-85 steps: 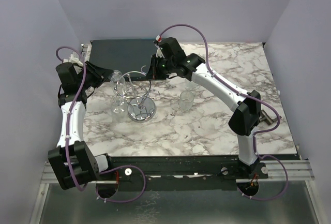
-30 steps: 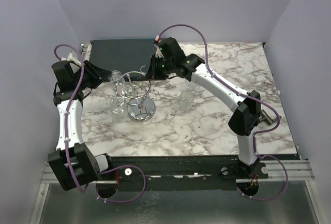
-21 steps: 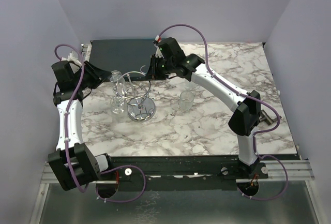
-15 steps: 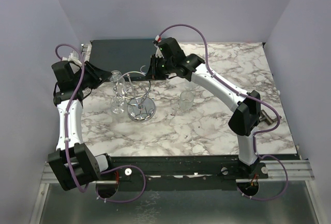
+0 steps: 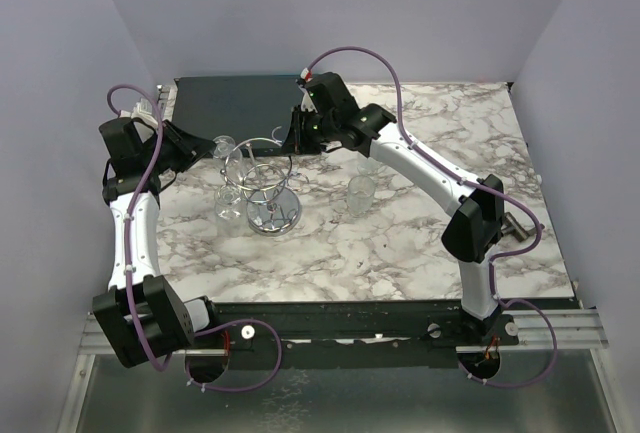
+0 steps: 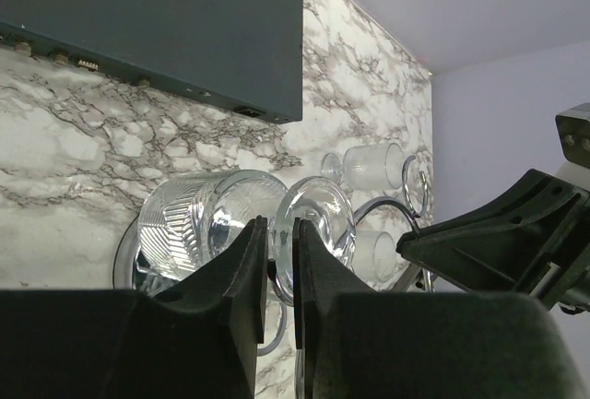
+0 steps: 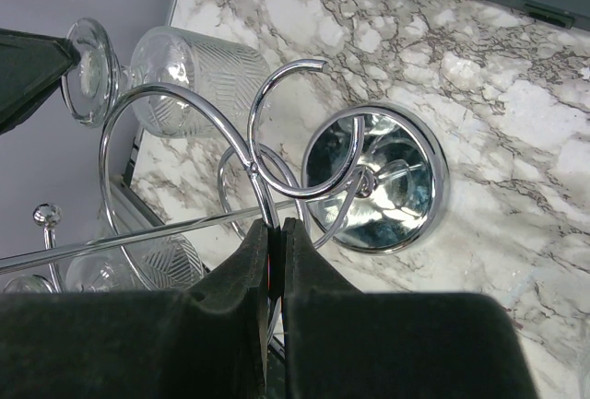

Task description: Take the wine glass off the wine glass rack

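Since the earlier frame my left arm (image 5: 133,225) had drawn slightly away from the wine glass rack (image 5: 268,191). My left fingers (image 6: 241,265) were clenched on the foot of the wine glass (image 6: 198,219), which hung upside down at the rack's left loop. My right fingers (image 7: 247,265) pinched the rack's wire above its base on the desk (image 5: 400,243).

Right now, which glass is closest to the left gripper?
The wine glass hanging upside down on the rack, its foot in the left gripper. A second glass hangs upside down from the rack; a third glass stands apart to its right.
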Controlling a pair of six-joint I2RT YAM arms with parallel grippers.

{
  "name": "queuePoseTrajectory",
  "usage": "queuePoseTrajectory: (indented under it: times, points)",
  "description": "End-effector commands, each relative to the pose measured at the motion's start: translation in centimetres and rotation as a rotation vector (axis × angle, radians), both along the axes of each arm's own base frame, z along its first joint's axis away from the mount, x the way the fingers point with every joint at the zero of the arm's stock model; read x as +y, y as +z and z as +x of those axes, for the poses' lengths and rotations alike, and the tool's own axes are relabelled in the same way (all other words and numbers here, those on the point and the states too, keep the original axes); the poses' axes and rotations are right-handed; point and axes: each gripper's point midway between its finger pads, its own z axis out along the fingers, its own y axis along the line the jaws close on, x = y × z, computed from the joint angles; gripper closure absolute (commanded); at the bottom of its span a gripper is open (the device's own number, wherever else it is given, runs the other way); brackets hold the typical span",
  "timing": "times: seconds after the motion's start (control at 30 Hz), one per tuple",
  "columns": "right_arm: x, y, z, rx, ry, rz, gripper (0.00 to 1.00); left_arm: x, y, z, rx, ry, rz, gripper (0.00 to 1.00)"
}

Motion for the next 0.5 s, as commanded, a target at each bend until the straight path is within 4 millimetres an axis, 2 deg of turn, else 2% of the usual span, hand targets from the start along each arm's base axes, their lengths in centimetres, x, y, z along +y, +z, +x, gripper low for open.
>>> queuePoseTrajectory:
  times: [0.0,0.23,0.47]
  points:
    - [-1.0,-4.9,0.0,0.066,-0.045,-0.121,1.00,0.5,1.0,0.0,-0.038,0.015,0.031,0.89]
    - [-1.1,-4.9,0.0,0.066,-0.046,-0.124,1.00,1.5,2.5,0.5,-0.072,0.066,0.065,1.00]
    - [-0.9,-5.0,-0.1,0.068,-0.042,-0.124,1.00,1.8,4.1,0.9,-0.106,0.073,0.077,1.00]
